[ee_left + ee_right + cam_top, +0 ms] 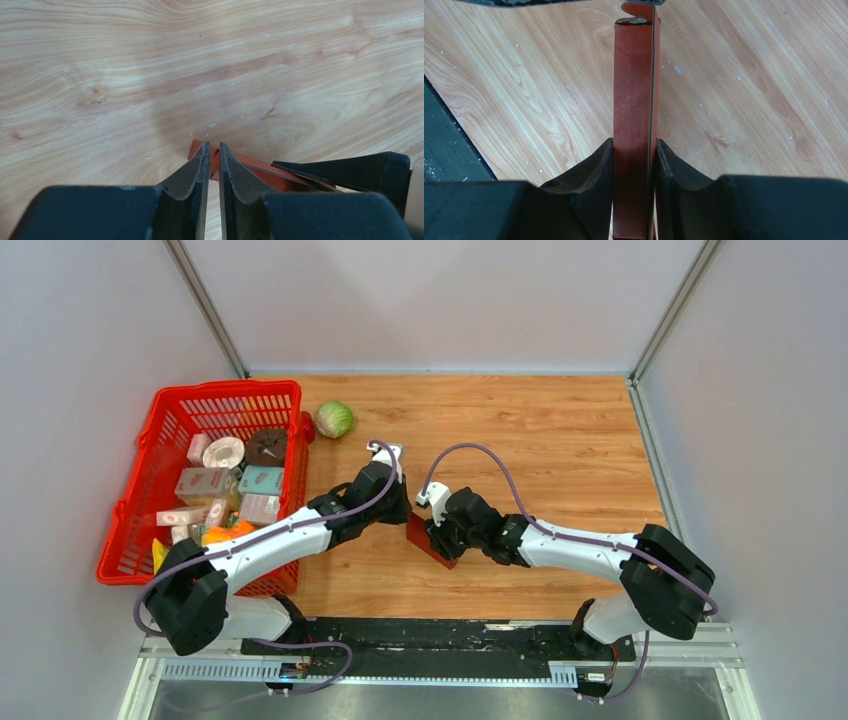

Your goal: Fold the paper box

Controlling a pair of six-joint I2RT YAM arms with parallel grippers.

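Top view: dark red thin cardboard paper box partly covered, mainly by the right hand; a good part of it shows.

Left wrist view: a long strip of the paper box shows from the fingertips to the right hand. Cannot tell whether it is pinched or merely touched.

Right wrist view: the paper box runs off the bottom edge. Its far end is tucked under a dark shape cut by the top edge.

Left of the paper box, print on the pastel cartons in the red plastic mesh basket is too small to read.

the paper box is dark red, the basket red, the table wood-grained.
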